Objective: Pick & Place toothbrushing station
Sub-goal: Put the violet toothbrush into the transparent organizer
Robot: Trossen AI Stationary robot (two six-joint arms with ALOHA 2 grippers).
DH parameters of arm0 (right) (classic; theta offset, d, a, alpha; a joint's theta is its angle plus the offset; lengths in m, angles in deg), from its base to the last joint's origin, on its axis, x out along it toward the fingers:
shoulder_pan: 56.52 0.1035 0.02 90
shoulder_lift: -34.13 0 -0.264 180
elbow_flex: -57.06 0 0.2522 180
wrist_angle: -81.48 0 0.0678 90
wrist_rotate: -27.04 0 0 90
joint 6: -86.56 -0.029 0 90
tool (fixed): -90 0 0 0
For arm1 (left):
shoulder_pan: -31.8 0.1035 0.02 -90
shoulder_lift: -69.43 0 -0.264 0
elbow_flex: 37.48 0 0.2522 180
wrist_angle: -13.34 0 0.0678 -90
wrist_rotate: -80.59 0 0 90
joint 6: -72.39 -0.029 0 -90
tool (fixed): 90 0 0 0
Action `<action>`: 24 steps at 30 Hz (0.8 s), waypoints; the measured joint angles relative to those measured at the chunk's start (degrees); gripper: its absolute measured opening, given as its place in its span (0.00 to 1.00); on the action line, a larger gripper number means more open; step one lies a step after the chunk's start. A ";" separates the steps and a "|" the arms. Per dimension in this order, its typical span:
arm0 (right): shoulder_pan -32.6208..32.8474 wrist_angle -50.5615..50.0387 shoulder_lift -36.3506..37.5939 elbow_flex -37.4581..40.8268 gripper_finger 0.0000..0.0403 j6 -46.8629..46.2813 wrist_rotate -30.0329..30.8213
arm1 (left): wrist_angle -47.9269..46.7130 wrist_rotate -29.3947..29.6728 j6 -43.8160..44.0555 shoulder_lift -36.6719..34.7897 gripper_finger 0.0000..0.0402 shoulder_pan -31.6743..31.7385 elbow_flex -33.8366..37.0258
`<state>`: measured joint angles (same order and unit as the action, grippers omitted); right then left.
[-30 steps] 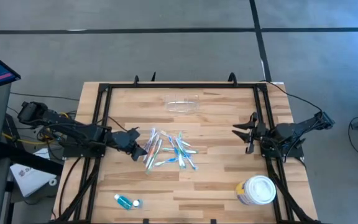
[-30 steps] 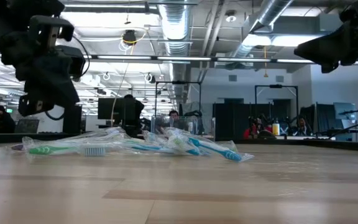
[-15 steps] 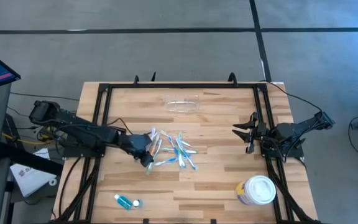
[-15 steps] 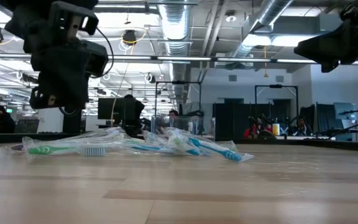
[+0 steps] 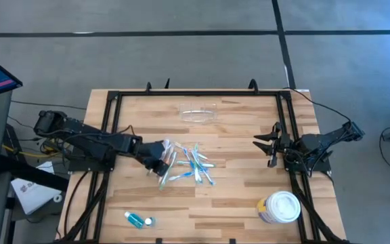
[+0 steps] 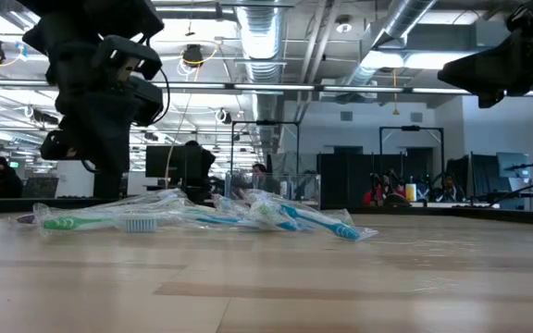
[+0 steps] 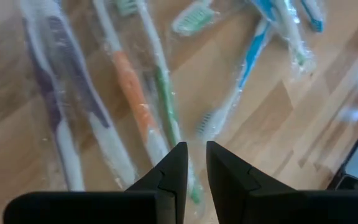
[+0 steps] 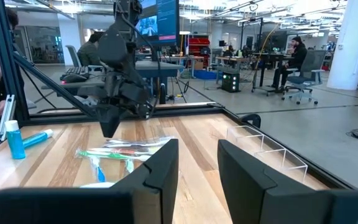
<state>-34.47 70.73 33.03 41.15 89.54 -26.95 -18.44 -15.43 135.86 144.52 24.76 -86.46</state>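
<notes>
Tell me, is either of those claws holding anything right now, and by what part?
No, nothing is held. The left gripper hangs over the wrapped toothbrushes, its narrow gap empty. The right gripper waits open and empty at the table's right side.

My two arms are dark, jointed and matte, with black cables looping off their bases, and each ends in blunt black fingers (image 7: 169, 174) with angular stepped edges, a narrow seam running between the left pair.

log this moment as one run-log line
left gripper: over toothbrush pile, holding nothing | right gripper: waiting | toothbrushing station: untouched
</notes>
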 joint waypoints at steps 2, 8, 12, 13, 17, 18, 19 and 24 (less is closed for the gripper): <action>0.00 0.00 0.00 0.00 0.26 0.00 0.00 | -1.33 -0.02 0.01 -0.25 0.13 0.43 0.00; 0.00 0.00 -0.01 0.00 0.26 0.00 0.00 | -3.59 -0.02 0.27 -0.23 0.15 0.79 0.00; 0.00 0.00 0.00 0.00 0.26 0.00 0.00 | -3.68 -0.02 0.45 -0.23 0.19 0.81 0.00; 0.00 0.00 0.00 0.00 0.26 0.00 0.00 | -3.68 0.05 0.45 -0.23 0.21 0.80 0.00; 0.00 0.00 -0.01 0.00 0.26 0.00 0.00 | -3.68 1.67 0.47 -0.23 0.26 0.79 0.00; 0.00 0.00 -0.01 0.00 0.26 0.00 0.00 | -3.70 2.08 0.47 -0.23 0.27 0.79 0.00; 0.00 0.00 0.00 0.00 0.26 0.00 0.00 | -3.72 2.59 0.47 -0.23 0.28 0.79 0.00; 0.00 0.00 0.00 0.00 0.26 -1.03 0.00 | -4.41 2.88 0.47 1.24 0.29 0.57 0.11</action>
<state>-34.47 70.73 33.03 41.15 88.51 -26.95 -22.84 -12.55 136.33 145.76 25.34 -86.35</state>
